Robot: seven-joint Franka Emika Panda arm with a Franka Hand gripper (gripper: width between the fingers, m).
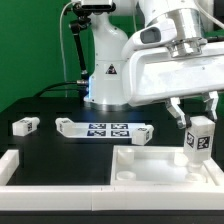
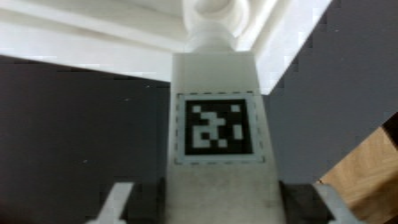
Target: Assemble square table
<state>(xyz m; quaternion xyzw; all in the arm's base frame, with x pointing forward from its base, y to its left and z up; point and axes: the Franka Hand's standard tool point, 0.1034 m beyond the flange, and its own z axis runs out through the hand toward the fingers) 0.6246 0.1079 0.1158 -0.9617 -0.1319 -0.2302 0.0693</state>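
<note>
Now: square top [image 1: 135, 172] lies rim-up at the exterior view's right. We hold one leg block [image 1: 199, 140] upright above it, gripper [image 1: 196, 120] clamped on the block. We should lower slowly and keep it plumb over the corner.

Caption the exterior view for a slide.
Gripper holds a tagged white leg upright at the square top; second leg lies apart.

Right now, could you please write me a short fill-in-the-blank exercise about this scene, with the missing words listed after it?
1. The jaws are ___ on a white leg.
2. That leg stands ___, over the square top.
3. A second leg lies on the ___ table, at the exterior view's left.
Missing words: shut; upright; black.
</note>
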